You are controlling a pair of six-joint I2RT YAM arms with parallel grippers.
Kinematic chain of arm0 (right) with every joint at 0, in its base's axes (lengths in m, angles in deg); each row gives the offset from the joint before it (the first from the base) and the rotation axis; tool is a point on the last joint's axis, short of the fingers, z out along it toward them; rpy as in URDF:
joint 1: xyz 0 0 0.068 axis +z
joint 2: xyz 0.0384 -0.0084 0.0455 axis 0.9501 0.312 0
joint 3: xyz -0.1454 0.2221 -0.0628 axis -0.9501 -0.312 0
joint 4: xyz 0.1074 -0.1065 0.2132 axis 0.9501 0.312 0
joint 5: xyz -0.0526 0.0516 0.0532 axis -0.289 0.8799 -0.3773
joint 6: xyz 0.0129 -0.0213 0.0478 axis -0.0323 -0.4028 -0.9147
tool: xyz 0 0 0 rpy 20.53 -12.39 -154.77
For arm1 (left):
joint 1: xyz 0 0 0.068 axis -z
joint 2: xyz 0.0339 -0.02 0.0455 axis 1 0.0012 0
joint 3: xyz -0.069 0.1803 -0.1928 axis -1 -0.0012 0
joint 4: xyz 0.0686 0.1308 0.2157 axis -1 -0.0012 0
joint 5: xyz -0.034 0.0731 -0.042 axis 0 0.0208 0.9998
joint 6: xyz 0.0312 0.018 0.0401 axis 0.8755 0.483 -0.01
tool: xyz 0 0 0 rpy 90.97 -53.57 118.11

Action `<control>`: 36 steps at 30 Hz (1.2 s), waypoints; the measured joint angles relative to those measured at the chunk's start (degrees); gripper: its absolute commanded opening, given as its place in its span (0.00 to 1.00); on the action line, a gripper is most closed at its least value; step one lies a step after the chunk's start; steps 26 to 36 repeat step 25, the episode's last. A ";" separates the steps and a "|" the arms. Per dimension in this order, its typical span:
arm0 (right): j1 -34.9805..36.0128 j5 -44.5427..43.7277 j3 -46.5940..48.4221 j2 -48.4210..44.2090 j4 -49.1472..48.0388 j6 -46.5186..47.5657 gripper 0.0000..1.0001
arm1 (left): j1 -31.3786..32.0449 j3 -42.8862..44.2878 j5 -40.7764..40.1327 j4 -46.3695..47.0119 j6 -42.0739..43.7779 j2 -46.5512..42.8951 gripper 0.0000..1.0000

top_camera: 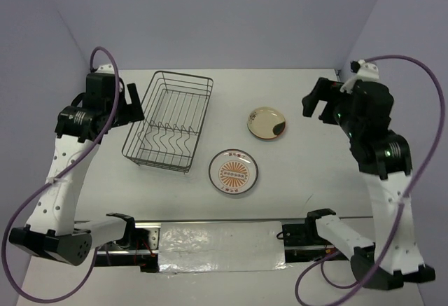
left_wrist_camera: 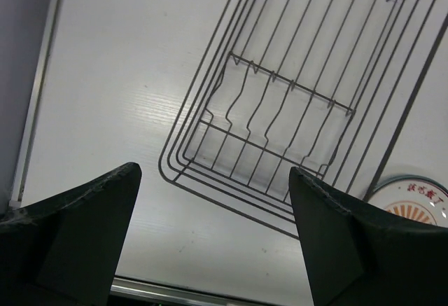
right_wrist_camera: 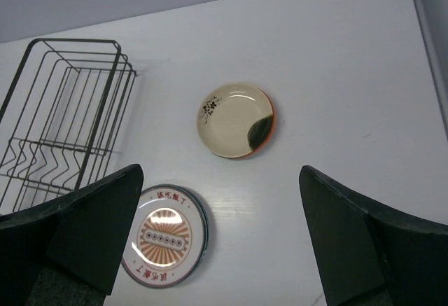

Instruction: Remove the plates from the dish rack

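Observation:
The dish rack point(top_camera: 168, 132), a dark wire basket with wavy dividers, stands left of centre with no plate in it. Two plates lie flat on the table to its right. One is a cream plate point(top_camera: 266, 123) with a dark blotch; the other is an orange sunburst plate point(top_camera: 233, 171), nearer the front. In the right wrist view the cream plate point(right_wrist_camera: 234, 120) and the sunburst plate point(right_wrist_camera: 164, 236) lie below my open right gripper point(right_wrist_camera: 220, 173), and darker rims show under the sunburst plate's right edge. My left gripper point(left_wrist_camera: 213, 173) hangs open at the rack's point(left_wrist_camera: 290, 83) left side. Neither gripper holds anything.
Purple walls close off the back and sides. The left gripper point(top_camera: 133, 104) hovers at the rack's left side and the right gripper point(top_camera: 316, 106) hovers right of the cream plate. A metal rail with the arm bases runs along the front edge point(top_camera: 224, 225).

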 measured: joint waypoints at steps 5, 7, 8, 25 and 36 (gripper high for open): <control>1.22 -1.79 -1.31 -10.38 5.99 0.66 1.00 | 0.00 -6.36 -4.37 1.40 -2.60 -7.06 1.00; 1.53 -2.19 -2.54 -12.72 7.78 0.74 1.00 | 0.00 -8.33 -5.03 1.99 -3.37 -10.54 1.00; 1.77 -2.38 -3.39 -13.81 8.63 0.79 1.00 | 0.00 -9.42 -5.33 2.23 -4.26 -12.35 1.00; 4.09 -7.08 -8.09 -21.86 12.52 1.40 1.00 | 0.90 -18.86 -8.81 0.92 -7.28 -18.64 1.00; 4.09 -7.08 -8.09 -21.86 12.52 1.40 1.00 | 0.90 -18.86 -8.81 0.92 -7.28 -18.64 1.00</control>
